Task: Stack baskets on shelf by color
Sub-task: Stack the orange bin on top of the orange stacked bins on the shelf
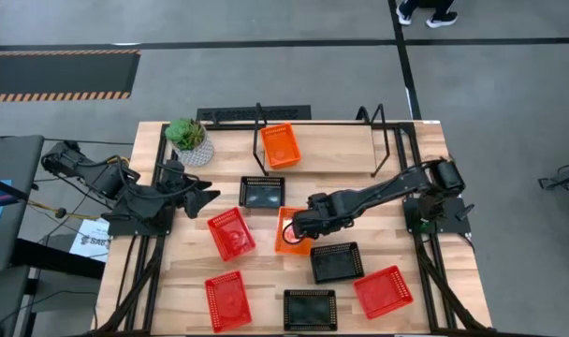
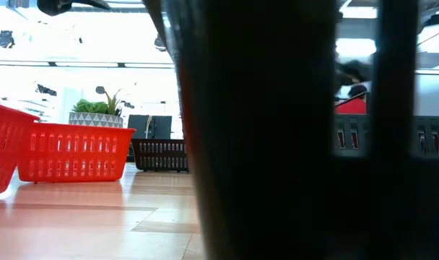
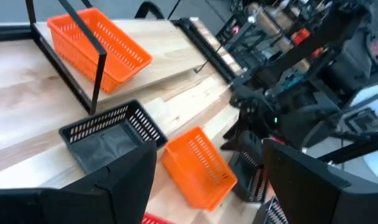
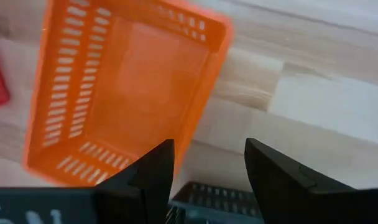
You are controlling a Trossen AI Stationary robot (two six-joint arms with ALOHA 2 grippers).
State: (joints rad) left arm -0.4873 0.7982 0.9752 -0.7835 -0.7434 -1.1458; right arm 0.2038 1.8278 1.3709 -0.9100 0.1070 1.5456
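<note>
From my remote station I am watching the right gripper (image 1: 299, 227) reaching out over the middle of the table (image 1: 359, 164), its two dark fingers (image 4: 153, 171) standing apart and hovering above and beside the wall of an orange basket (image 1: 286, 231) that is lying on the tabletop; the fingers are not yet closing on it, and I am seeing nothing held. Just beside that basket a black basket (image 1: 336, 262) is sitting toward the front, and another black basket (image 1: 262, 193) is resting just in front of the shelf (image 1: 331, 145). A second orange basket (image 1: 281, 146) is already standing on the shelf board, toward its left end. Red baskets are lying at the left of centre (image 1: 231, 233), at the front left (image 1: 226, 300) and at the front right (image 1: 383, 291), with a third black basket (image 1: 310, 310) between the last two at the front edge. The left gripper (image 1: 210, 196) is waiting at the table's left side with its fingers spread wide and empty, near a potted plant (image 1: 188, 138) in the back left corner
</note>
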